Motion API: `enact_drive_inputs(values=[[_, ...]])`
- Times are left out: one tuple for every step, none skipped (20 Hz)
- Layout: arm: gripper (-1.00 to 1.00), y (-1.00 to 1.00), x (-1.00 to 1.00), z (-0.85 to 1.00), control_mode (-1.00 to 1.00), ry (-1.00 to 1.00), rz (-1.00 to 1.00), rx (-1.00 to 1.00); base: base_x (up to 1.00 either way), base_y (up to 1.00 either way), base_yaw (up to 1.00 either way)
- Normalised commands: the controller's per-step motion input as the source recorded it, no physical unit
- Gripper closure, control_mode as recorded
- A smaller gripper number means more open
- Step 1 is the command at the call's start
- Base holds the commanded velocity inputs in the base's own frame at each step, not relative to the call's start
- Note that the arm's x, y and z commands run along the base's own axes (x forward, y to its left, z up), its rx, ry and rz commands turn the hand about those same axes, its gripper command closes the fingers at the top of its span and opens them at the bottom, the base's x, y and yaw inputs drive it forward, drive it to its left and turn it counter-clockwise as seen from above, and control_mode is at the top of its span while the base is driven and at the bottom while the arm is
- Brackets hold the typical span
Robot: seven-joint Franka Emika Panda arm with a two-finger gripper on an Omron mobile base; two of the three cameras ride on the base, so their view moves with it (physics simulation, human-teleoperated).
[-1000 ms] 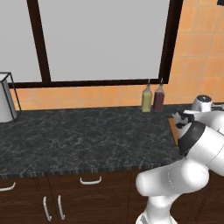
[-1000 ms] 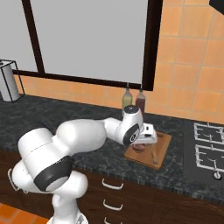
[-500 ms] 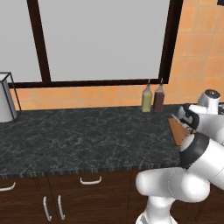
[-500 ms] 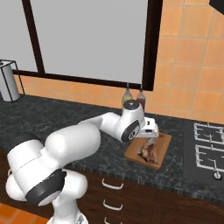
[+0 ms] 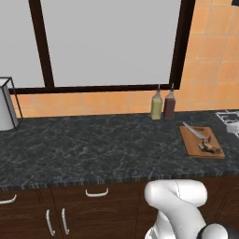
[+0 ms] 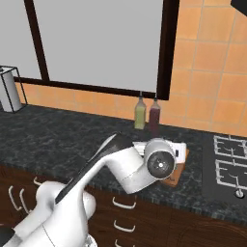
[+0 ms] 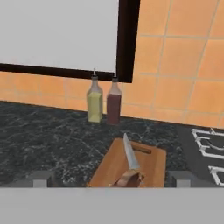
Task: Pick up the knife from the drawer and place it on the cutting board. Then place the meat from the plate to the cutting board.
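Lighting's flat and even everywhere — typical render, no obvious light source, no glare. The window [image 5: 109, 42] is just a blank pale grey panel. Barely any shadows on the dark counter [image 5: 84, 149]. Everything's a bit soft and low-res, and the two bottles [image 7: 104, 103] look fuzzy in the hand view — no edge distortion.

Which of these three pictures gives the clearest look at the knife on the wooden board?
The hand view: the knife lies close up on the cutting board, its pale blade plain to see. The left base view shows the knife whole but small and far. In the right base view the arm covers most of the board.
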Motion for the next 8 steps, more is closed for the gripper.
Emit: enact_drive_inputs(values=[[-1.0, 0.0, -1.0, 0.73, -1.0, -0.96, 0.0, -0.01, 0.0, 0.0, 0.0], [-1.0, 0.0, -1.0, 0.72, -1.0, -0.96, 0.0, -0.01, 0.0, 0.0, 0.0], [-1.0, 0.0, -1.0, 0.72, -1.0, -0.97, 0.0, -0.01, 0.0, 0.0, 0.0], [-1.0, 0.0, -1.0, 0.71, -1.0, -0.97, 0.0, -0.01, 0.0, 0.0, 0.0], [-1.0, 0.0, -1.0, 0.71, -1.0, -0.97, 0.0, -0.01, 0.0, 0.0, 0.0], [-1.0, 0.0, -1.0, 0.66, -1.0, -0.99, 0.0, -0.01, 0.0, 0.0, 0.0], [-1.0, 0.0, -1.0, 0.62, -1.0, -1.0, 0.0, -0.02, 0.0, 0.0, 0.0], [-1.0, 0.0, -1.0, 0.61, -1.0, -1.0, 0.0, -0.01, 0.0, 0.0, 0.0]])
